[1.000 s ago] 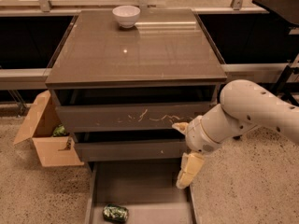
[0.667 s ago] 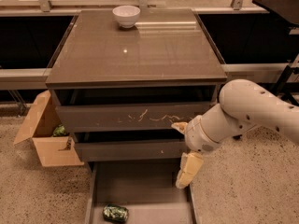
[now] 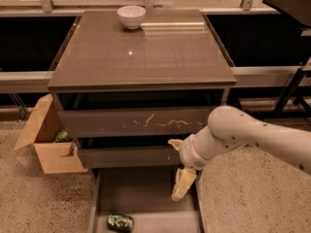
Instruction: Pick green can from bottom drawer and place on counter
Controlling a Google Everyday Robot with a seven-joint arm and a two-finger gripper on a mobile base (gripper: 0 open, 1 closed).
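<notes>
1. Green can (image 3: pixel 120 222) lay on its side on the floor of the open bottom drawer (image 3: pixel 141 193), near the front left corner; its dark markings were too small to read.
2. Pincer (image 3: pixel 174 169) hung over the drawer's right side, just before the middle drawer front, spread wide and holding nothing, well apart from the can.
3. One cream finger (image 3: pixel 183 183) pointed down into the drawer.
4. Desk (image 3: pixel 141 57) carried a white bowl (image 3: pixel 131 16) near its back edge.
5. Top drawer front (image 3: pixel 136 123) bore pale scratches, not letters.
6. A cardboard box (image 3: pixel 48 149) stood on the floor to the left, with a dark marking on its front.
</notes>
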